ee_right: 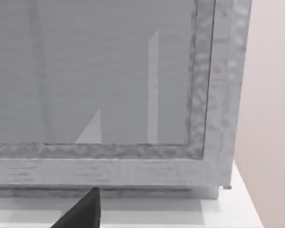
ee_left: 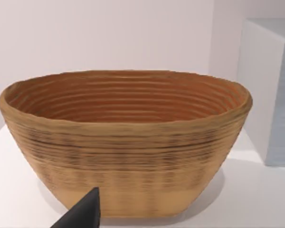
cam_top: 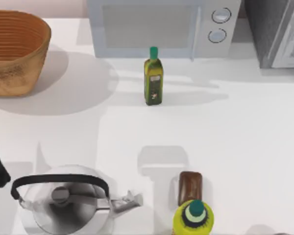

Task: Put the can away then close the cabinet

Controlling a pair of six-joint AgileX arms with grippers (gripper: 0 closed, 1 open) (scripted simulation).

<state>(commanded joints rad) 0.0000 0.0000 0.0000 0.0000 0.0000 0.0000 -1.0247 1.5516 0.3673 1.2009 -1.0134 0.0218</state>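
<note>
Cabinet (cam_top: pixel 277 32) cut by frame edge

No readable text, numbers or brand marks anywhere. The green bottle (cam_top: pixel 154 76) carries a dark label with a small pale patch, possibly a picture or print, too blurred to read. The microwave (cam_top: pixel 162 27) has two round knobs (cam_top: pixel 219 24) with no legible markings. The brown block (cam_top: pixel 190 188) and the yellow bottle (cam_top: pixel 193 218) show no lettering from above.
</note>
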